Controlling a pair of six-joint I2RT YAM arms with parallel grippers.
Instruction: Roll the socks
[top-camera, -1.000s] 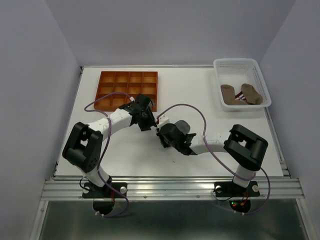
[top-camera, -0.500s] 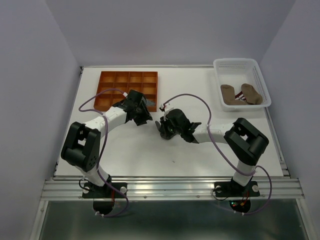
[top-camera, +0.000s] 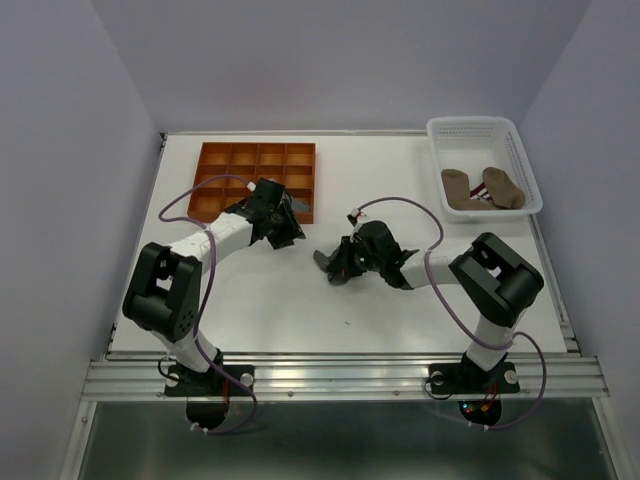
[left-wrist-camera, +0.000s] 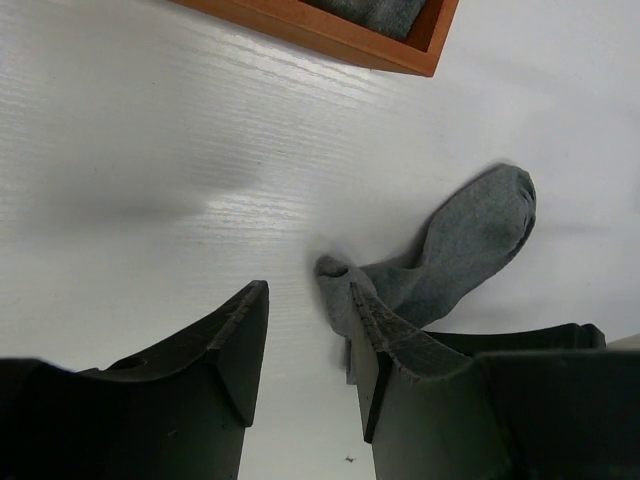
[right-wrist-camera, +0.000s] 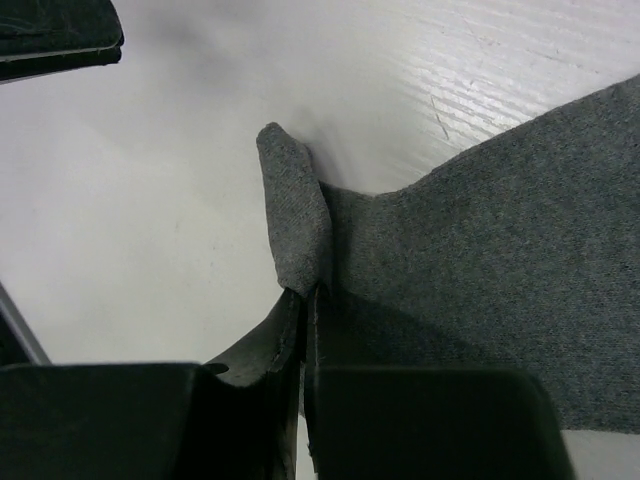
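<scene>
Your right gripper (right-wrist-camera: 308, 300): pressed together, pinching edge of grey sock (right-wrist-camera: 480, 250). Pinched fold sticks up past fingertips. Rest of sock lies flat mid-table (right-wrist-camera: 150, 200). Your left gripper (left-wrist-camera: 305, 295): spread, holding nothing, sock's near end just beside one finger.

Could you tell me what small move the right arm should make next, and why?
Probably the right gripper should fold its pinched edge over the flat part of the grey sock to start a roll: its fingers are shut on a raised fold, the rest lies flat on the table, and the left gripper stands open.
</scene>
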